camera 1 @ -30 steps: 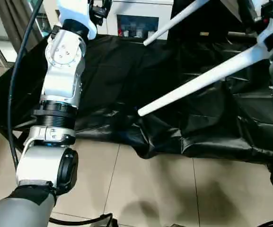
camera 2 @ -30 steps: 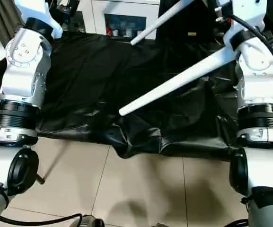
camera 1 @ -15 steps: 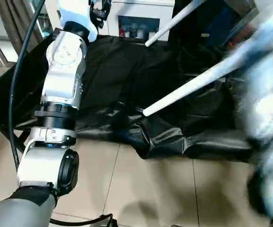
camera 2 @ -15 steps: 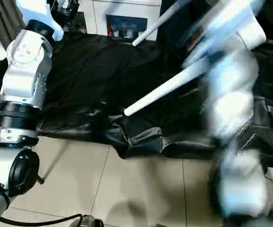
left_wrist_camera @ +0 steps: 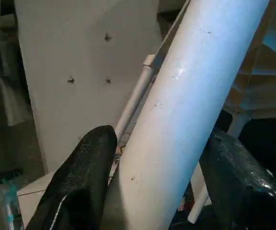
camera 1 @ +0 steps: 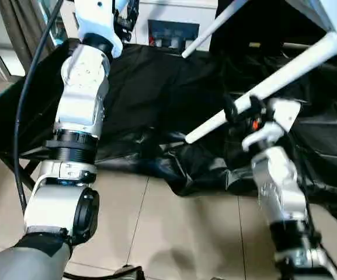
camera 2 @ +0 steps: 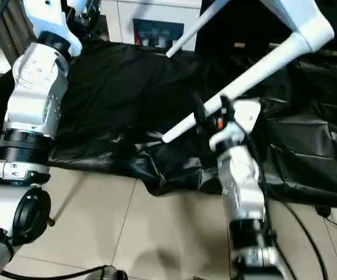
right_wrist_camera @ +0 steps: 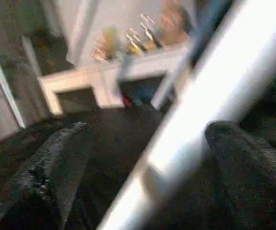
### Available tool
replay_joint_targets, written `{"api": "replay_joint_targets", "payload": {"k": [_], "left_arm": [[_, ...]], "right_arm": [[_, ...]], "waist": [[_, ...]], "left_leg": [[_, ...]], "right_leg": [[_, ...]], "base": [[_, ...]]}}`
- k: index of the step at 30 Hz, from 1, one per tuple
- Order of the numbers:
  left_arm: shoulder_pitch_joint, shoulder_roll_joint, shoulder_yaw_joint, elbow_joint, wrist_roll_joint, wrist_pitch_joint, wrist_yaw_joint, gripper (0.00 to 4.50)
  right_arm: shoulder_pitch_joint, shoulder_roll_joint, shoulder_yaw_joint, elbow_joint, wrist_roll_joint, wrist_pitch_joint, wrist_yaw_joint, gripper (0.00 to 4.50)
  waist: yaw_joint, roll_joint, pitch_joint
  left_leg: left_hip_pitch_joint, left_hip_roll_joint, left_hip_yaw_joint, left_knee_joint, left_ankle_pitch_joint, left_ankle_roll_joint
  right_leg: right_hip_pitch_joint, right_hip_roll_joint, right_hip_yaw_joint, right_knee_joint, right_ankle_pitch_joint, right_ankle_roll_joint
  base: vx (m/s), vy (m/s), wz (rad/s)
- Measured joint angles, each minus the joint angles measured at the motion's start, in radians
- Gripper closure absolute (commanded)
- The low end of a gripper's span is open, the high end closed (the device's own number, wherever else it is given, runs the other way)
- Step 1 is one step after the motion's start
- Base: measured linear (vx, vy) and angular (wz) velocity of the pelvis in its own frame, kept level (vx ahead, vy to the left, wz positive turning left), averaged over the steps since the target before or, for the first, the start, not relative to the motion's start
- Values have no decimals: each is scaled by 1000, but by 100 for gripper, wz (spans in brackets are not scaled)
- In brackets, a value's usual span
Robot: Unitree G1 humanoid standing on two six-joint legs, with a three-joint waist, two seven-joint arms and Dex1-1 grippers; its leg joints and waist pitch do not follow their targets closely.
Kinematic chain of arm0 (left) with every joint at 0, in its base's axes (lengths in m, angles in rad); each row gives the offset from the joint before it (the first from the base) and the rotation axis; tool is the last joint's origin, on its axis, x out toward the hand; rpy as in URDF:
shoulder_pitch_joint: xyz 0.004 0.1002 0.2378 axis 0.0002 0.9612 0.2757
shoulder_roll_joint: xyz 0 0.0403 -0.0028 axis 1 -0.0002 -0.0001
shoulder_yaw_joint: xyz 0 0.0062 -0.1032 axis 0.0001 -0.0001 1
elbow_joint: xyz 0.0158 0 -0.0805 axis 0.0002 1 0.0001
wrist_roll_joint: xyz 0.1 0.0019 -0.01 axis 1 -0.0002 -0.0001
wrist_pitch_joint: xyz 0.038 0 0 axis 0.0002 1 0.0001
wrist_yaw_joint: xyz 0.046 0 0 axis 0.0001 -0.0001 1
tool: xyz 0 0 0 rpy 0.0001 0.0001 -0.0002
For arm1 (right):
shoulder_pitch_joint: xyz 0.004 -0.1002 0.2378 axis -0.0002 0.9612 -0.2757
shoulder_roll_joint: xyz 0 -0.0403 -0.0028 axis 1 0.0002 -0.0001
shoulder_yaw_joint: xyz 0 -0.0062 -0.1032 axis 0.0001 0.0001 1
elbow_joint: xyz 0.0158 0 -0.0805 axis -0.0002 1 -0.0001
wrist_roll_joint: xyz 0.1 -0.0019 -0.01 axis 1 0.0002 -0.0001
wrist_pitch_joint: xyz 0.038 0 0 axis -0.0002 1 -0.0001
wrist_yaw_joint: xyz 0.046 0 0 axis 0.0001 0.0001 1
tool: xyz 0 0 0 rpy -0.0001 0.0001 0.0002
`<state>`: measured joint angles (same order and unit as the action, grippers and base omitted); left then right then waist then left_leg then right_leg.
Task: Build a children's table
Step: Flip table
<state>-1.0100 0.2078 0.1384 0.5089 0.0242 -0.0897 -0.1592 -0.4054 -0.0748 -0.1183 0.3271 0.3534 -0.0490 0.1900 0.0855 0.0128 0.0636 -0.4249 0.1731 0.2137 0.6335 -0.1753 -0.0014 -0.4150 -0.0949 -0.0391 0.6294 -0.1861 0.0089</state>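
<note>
Children's table [camera 1: 332, 23] is tipped up over the far right of the black sheet [camera 1: 145, 87] covering the work surface, its white legs slanting toward the sheet's near edge. The near leg [camera 1: 261, 87] runs down from the tabletop corner to a free end above the sheet's crumpled front edge. The left gripper [left_wrist_camera: 152, 158] is clamped around another leg [left_wrist_camera: 190, 110], a black finger [left_wrist_camera: 87, 167] on each side. The right gripper [camera 2: 210, 114] sits at the near leg with its fingers [right_wrist_camera: 56, 158] spread wide on either side, not squeezing it. The job seems to be at turning or setting down the assembled table. Next, the right gripper likely needs to close on the near leg and help the left move and set down the table.
</note>
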Motion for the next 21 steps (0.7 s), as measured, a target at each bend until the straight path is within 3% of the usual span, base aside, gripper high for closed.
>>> {"api": "replay_joint_targets", "payload": {"k": [4,8,14,15,21], "left_arm": [[9,2,1,-6,0,0,0,193],[16,2,2,-14,0,-1,0,198],[20,1,1,-13,0,0,0,204],[21,0,1,-13,0,0,0,207],[24,1,2,-14,0,0,1,213]], "right_arm": [[-4,6,-14,32,0,84,-61,17],[-28,1,-21,42,2,108,-65,17],[-192,-17,-69,235,14,89,-32,17],[-213,-18,-78,260,24,88,-27,44],[-253,-22,-85,313,34,84,36,89]], "waist": [[0,-1,0],[0,-1,1],[0,-1,1],[0,-1,1],[0,-4,3]], "left_leg": [[0,0,0,0,0,-1],[-1,0,0,0,0,-1],[-2,0,0,-1,1,-1],[-2,0,0,-1,1,-1],[-5,1,0,-1,1,0]], "right_leg": [[0,0,0,0,0,0],[-1,0,0,0,0,1],[-2,0,0,0,0,1],[-2,0,0,0,0,1],[-4,0,-1,-1,0,1]], "base": [[0,0,0],[0,0,0],[0,0,0],[0,0,0],[0,0,0]]}}
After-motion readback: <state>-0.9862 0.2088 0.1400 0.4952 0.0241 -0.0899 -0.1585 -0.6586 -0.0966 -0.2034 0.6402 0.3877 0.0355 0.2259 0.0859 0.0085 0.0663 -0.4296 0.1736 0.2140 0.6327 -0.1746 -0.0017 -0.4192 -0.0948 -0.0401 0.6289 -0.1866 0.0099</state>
